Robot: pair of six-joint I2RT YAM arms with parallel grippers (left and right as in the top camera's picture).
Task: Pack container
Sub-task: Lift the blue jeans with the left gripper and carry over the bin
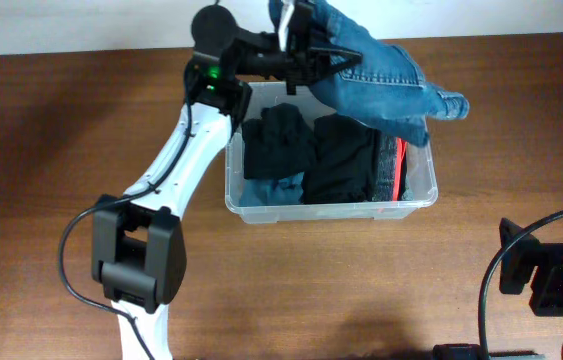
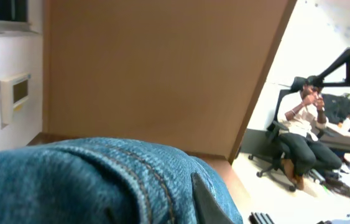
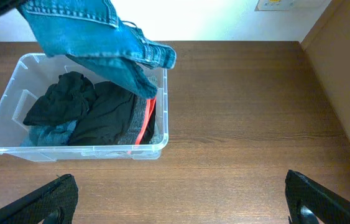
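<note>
one container (image 1: 416, 205) is sitting on one table (image 1: 61, 150). two black garments (image 1: 276, 140) (image 1: 346, 160) are lying inside the container, one teal cloth (image 1: 271, 187) is peeking out under them, and one red-striped piece (image 1: 398, 165) (kind unclear) is lining the container's wall. one denim garment (image 1: 381, 75) is hanging above the container.

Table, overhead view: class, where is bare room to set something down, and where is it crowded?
Bare table lies left of the left arm, right of the container, and in front of it up to the right arm. Crowded: the container holds dark clothes, with jeans hanging over its back.
</note>
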